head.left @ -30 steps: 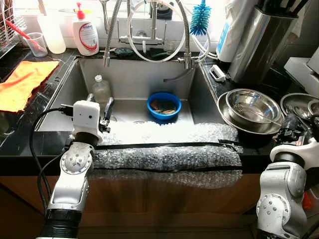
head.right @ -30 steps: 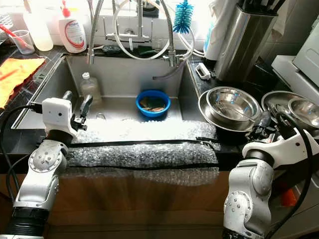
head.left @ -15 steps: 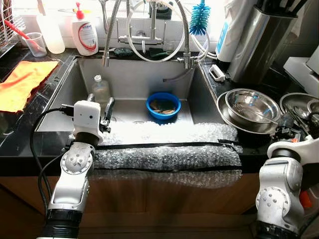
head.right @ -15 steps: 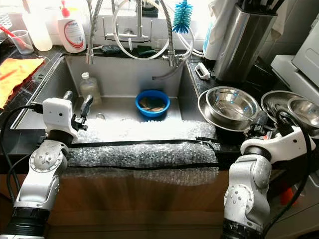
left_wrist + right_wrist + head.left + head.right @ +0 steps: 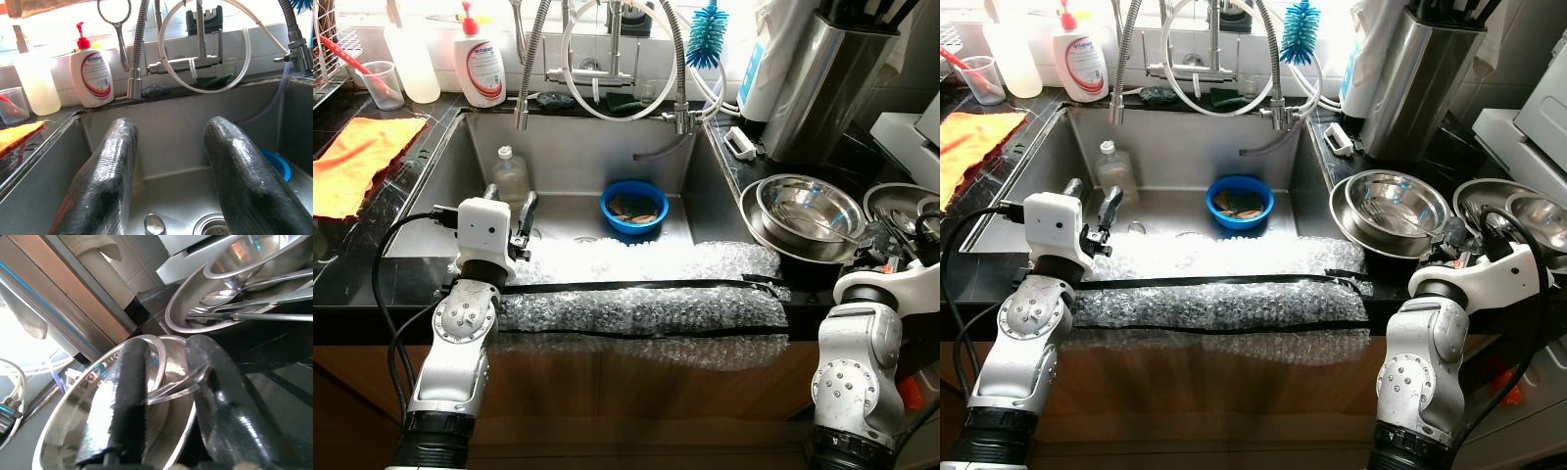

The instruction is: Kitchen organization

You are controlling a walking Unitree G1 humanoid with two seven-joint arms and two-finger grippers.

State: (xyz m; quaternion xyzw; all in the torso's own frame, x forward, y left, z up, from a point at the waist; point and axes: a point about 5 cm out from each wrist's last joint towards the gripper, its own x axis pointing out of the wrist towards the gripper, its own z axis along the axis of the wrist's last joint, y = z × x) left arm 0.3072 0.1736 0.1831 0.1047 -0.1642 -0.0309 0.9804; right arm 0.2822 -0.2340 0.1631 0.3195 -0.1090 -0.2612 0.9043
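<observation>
Black countertop surrounds the steel sink (image 5: pixel 445 191), which I use as my landmark. Bubble wrap (image 5: pixel 636 294) is strapped over the sink's front edge, I judge as padding where my arms lean in. Inside the sink sit a blue bowl (image 5: pixel 634 207) toward the back and a small bottle (image 5: pixel 510 176) in its left corner. My left gripper (image 5: pixel 168 176) hovers above the sink's front left, fingers spread wide with nothing between them, aimed at the back wall. Right of the sink, 2 nested steel bowls (image 5: pixel 808 215) rest on the counter. My right gripper (image 5: pixel 173 382) is at their near rim, fingers slightly parted around the handle of a fork lying in the top bowl; grip not confirmed.
</observation>
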